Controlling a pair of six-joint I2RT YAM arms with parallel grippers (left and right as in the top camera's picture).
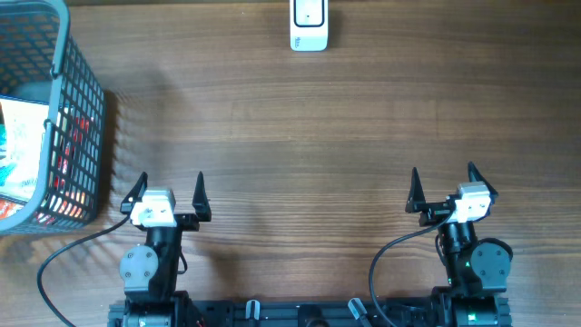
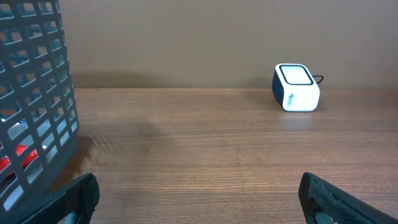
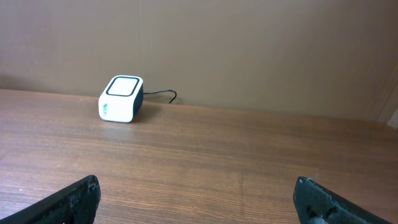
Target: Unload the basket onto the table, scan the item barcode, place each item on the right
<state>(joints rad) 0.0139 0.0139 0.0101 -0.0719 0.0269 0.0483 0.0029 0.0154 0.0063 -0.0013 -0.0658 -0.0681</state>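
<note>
A white barcode scanner (image 1: 309, 25) with a dark trim stands at the table's far edge, near the middle; it also shows in the left wrist view as the scanner (image 2: 296, 87) and in the right wrist view as the scanner (image 3: 121, 98). Packaged items (image 1: 25, 150) with red and white print lie inside the grey basket (image 1: 80, 82) at the far left. My left gripper (image 1: 170, 184) stands open near the front edge, right of the basket, with nothing between its fingers. My right gripper (image 1: 443, 180) is open too, empty, at the front right.
The basket's mesh wall (image 2: 37, 93) fills the left of the left wrist view, close to the left finger. A thin cable (image 3: 163, 94) runs from the scanner's back. Bare wooden tabletop (image 1: 309, 136) lies between the grippers and the scanner.
</note>
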